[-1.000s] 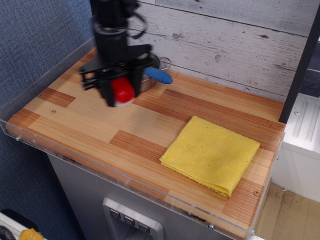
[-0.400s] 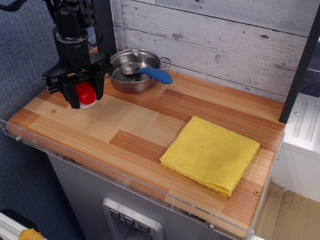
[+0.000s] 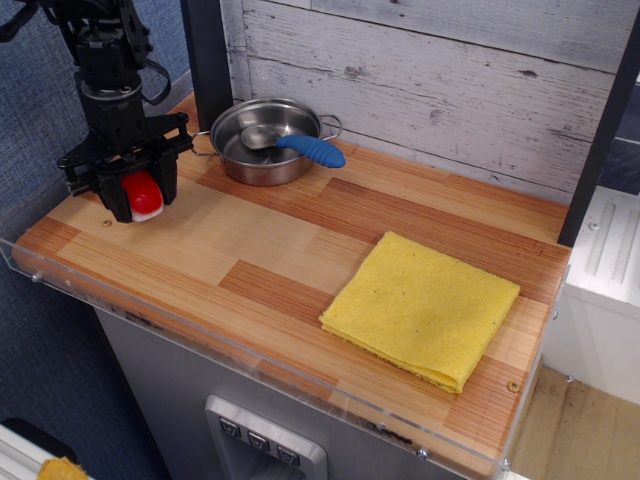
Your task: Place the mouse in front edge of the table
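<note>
The black gripper [image 3: 140,192] sits at the left end of the table [image 3: 300,250], with its fingers pinching the mouse [image 3: 142,195] from both sides. The mouse shows a glossy red top and a white lower edge, and it is tilted in the grasp. Whether it touches the wood or hangs just above it cannot be told from this view. It lies over a light plank strip near the left rim, short of the clear acrylic front edge. Behind and to the right of the gripper, a steel pan [image 3: 265,140] stands near the plank wall, and a blue-handled utensil [image 3: 310,150] rests across its rim. A folded yellow cloth [image 3: 420,308] lies flat on the right part of the table, well apart from the gripper.
</note>
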Controlling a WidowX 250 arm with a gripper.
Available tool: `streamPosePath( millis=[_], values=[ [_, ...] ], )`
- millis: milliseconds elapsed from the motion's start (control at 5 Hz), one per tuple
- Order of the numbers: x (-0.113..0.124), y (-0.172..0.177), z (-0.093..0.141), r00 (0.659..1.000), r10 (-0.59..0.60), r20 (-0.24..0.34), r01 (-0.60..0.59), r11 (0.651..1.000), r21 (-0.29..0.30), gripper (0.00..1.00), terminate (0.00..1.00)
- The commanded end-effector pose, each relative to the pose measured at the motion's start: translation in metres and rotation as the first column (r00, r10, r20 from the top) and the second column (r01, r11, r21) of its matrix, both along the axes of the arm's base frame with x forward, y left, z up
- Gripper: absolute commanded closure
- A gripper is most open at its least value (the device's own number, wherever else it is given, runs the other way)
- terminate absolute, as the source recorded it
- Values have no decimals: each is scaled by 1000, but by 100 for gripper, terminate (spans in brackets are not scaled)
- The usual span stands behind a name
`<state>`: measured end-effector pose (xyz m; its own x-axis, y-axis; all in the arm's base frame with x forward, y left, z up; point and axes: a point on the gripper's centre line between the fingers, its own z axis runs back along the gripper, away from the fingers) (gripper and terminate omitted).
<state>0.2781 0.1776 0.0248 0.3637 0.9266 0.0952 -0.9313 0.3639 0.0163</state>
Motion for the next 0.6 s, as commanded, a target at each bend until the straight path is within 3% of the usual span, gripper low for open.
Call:
streamPosePath(
  millis=[0,400],
  values=[
    [2,11,5,997,36,70,-36,999,-1,0,0],
    [2,11,7,997,19,70,-18,1000,-12,0,0]
  ],
)
